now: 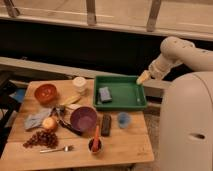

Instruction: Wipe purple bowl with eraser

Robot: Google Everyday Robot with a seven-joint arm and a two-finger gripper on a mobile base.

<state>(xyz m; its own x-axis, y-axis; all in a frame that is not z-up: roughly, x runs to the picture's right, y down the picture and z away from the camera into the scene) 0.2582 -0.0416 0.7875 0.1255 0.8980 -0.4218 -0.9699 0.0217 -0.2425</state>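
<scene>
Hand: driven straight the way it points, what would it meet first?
Probably the green rectangular plastic tray, near its right rear corner; the hand hovers there angled down-left. Depth unclear.

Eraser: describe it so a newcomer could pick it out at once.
On the wooden table, find the purple bowl; the eraser lies between it and the small blue cup. It is a dark, elongated block, unlike the grey-blue squarish block in the green tray, near whose far right corner the pincer hovers.
</scene>
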